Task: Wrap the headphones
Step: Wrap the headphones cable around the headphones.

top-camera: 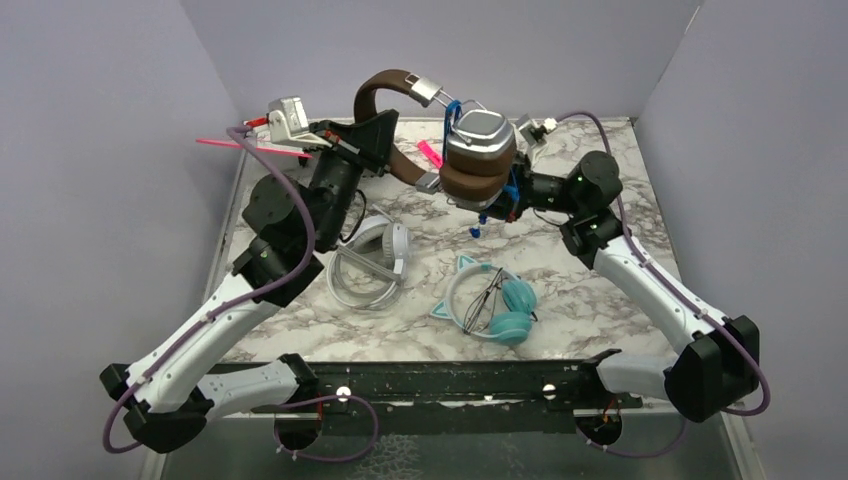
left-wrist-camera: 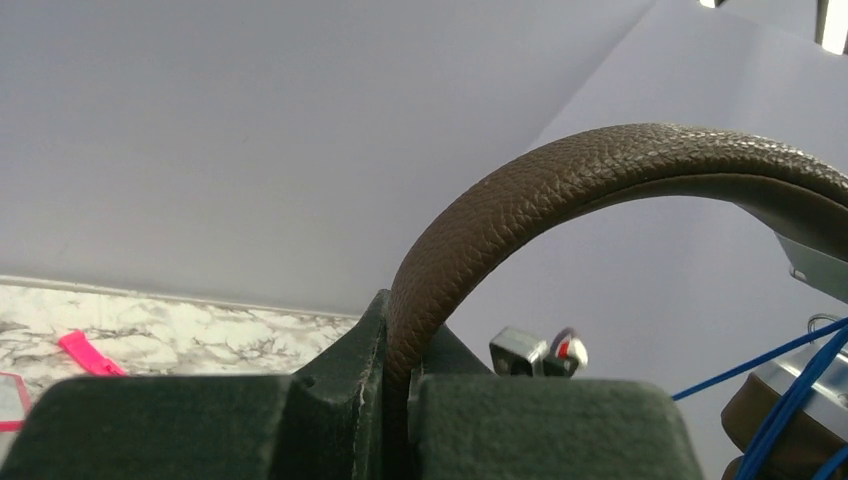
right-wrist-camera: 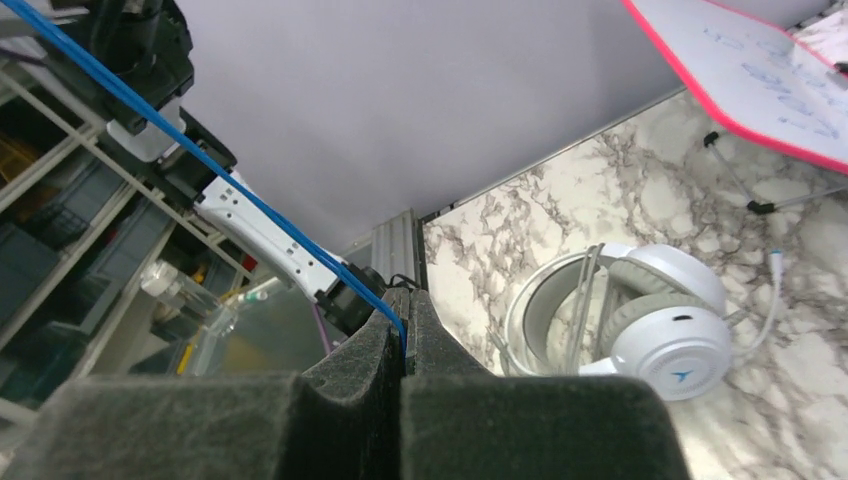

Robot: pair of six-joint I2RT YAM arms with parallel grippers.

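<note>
The brown headphones [top-camera: 478, 150] hang in the air over the back of the table. My left gripper [top-camera: 372, 132] is shut on their leather headband [left-wrist-camera: 560, 175], which arches up out of the jaws [left-wrist-camera: 400, 372]. Their thin blue cord [right-wrist-camera: 200, 150] runs into my right gripper [right-wrist-camera: 405, 345], which is shut on it. In the top view that gripper [top-camera: 500, 205] sits just below the stacked ear cups, mostly hidden by them. The white-grey headphones [top-camera: 375, 262] and the teal cat-ear headphones [top-camera: 495, 305] lie flat on the marble table.
A pink-edged whiteboard [right-wrist-camera: 760, 80] stands at the back left by the wall. A small pink clip [top-camera: 430, 153] rests at the back of the table [top-camera: 600, 300]. Grey walls close in the back and both sides.
</note>
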